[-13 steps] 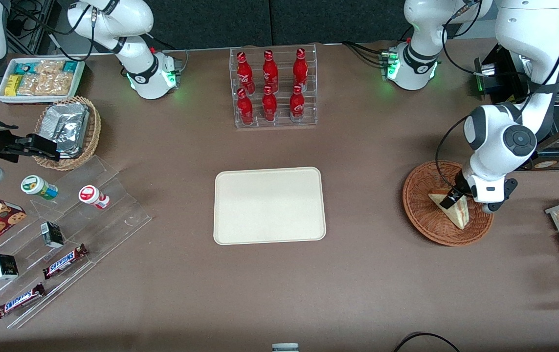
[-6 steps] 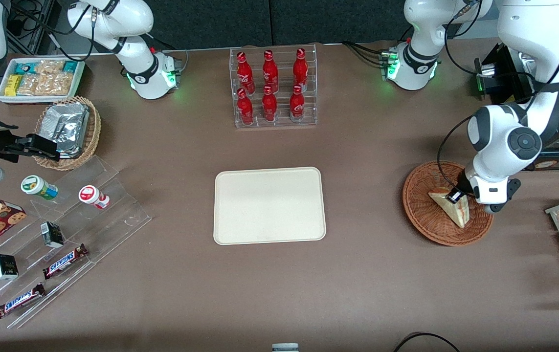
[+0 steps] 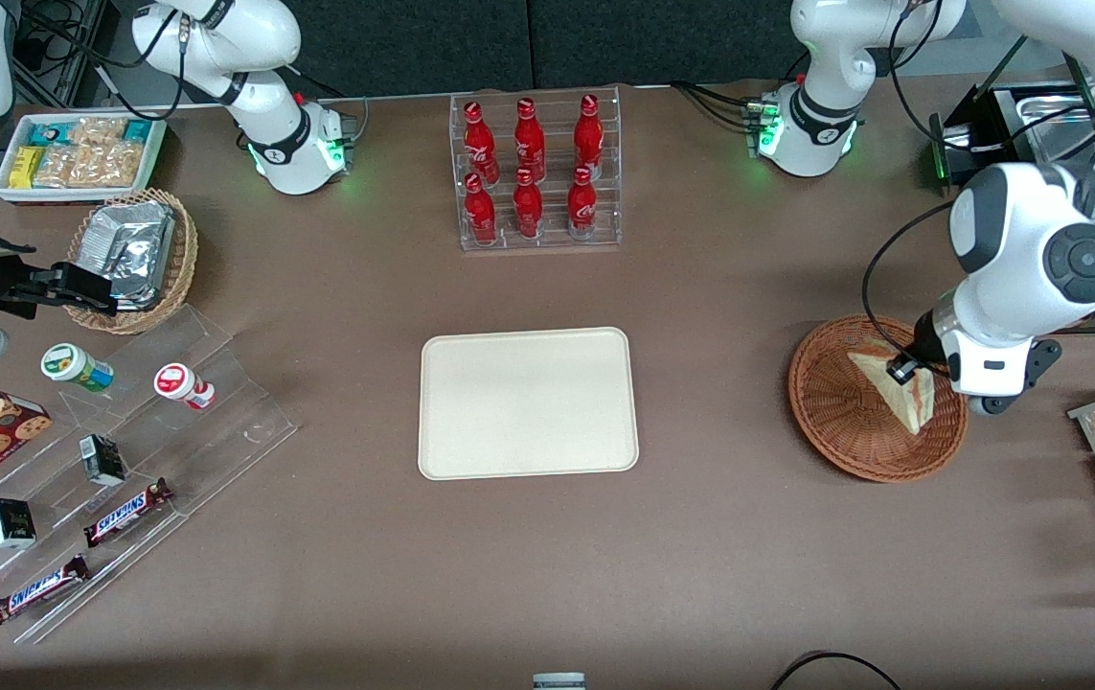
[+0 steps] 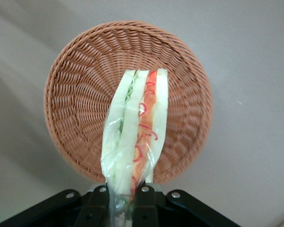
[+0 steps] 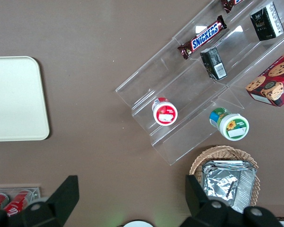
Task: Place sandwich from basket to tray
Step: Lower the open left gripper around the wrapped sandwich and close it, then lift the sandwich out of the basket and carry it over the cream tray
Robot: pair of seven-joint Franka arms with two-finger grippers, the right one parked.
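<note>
The left arm's claw [image 3: 903, 369] sits at the right of the front view, over the round reddish-brown woven wicker basket [image 3: 834, 422], its two black fingers [image 4: 98, 204] clamped on the pointed end of the triangular white-bread sandwich [image 3: 897, 388] with red and green filling. From the wrist camera the sandwich [image 4: 137, 127] hangs out from the claw [image 4: 124, 208] with its cut edge facing the lens and the basket [image 4: 71, 94] well below it, so the wedge is lifted clear of the weave. In the front view the flat rectangular cream plastic tray [image 3: 528, 402] lies in the middle of the brown tabletop [image 3: 719, 556], well apart from the basket, with nothing on it. A clear rack of red bottles [image 3: 535, 171] stands at upper centre, above the tray.
</note>
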